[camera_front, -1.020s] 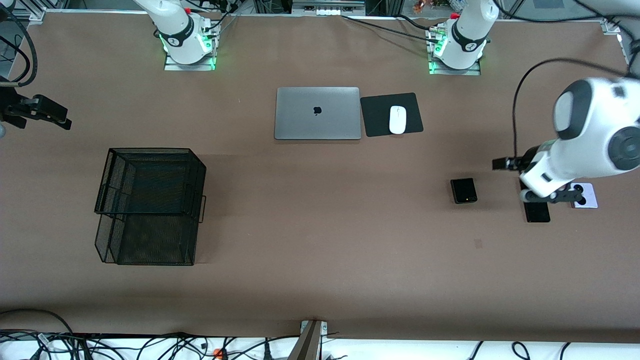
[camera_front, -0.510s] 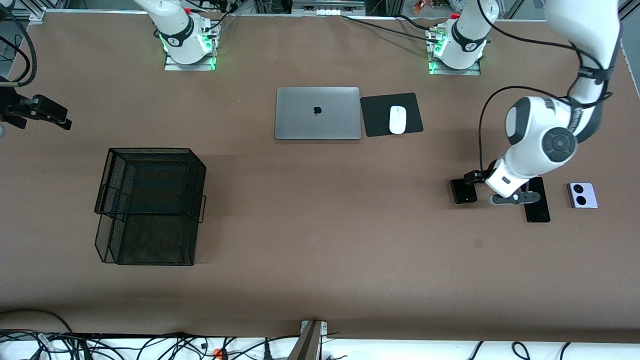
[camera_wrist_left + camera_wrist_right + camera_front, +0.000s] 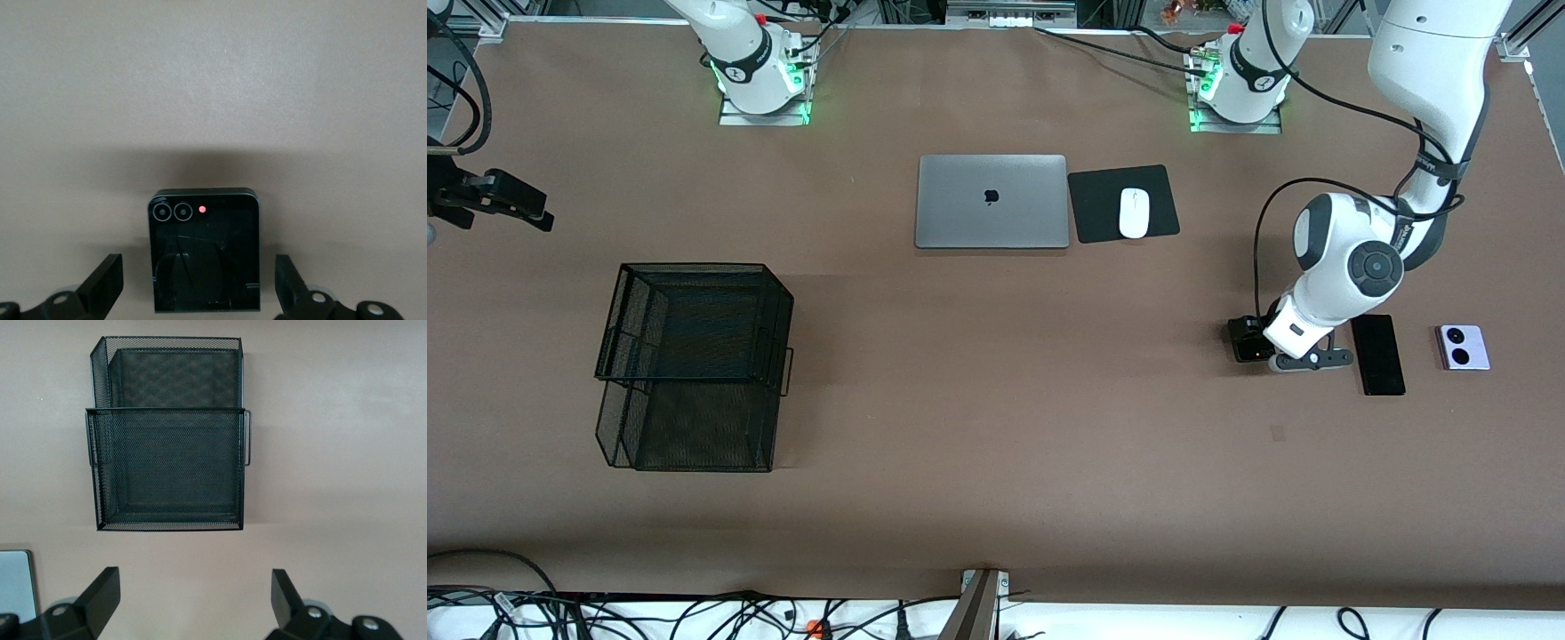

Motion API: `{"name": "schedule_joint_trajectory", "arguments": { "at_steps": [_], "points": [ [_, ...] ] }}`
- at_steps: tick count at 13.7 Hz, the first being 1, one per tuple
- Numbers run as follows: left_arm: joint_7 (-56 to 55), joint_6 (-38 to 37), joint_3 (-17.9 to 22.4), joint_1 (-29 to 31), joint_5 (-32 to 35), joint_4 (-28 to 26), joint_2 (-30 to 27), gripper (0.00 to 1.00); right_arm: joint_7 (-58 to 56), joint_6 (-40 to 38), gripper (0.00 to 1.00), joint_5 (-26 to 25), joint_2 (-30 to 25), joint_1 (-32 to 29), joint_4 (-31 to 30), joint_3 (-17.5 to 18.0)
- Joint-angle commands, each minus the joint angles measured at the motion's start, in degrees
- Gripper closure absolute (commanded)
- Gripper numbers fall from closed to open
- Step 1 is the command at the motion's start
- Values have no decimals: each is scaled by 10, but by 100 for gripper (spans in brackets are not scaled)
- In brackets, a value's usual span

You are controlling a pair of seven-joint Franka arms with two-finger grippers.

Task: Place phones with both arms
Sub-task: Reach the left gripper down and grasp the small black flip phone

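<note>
The small black flip phone (image 3: 1240,352) lies on the table toward the left arm's end. My left gripper (image 3: 1254,345) is over it, open, with a finger on each side and a gap to both; the left wrist view shows the phone (image 3: 204,250) between the fingers of this gripper (image 3: 199,285). The long slim black slab (image 3: 1378,354) lies beside it, and the lavender-white phone (image 3: 1463,347) lies beside that. My right gripper (image 3: 511,200) waits at the right arm's end, open and empty (image 3: 195,597).
A black wire mesh basket (image 3: 694,356) stands toward the right arm's end and shows in the right wrist view (image 3: 170,433). A closed grey laptop (image 3: 991,201) lies near the bases, and beside it a white mouse (image 3: 1134,212) sits on a black pad (image 3: 1089,209).
My left arm has swung from over the slab and the lavender phone across to the flip phone and come down over it. The right arm has not moved.
</note>
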Motion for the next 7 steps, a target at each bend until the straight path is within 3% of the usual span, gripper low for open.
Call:
{"name": "schedule_joint_trajectory", "arguments": {
  "at_steps": [1,7],
  "points": [
    [-1,18,0,-2,-13,1,13,0,-3,0,0,9,0,4,4,-5],
    [-1,20,-1,-2,-13,1,34,0,-8,-2,0,9,1,4,4,-5]
  ]
}}
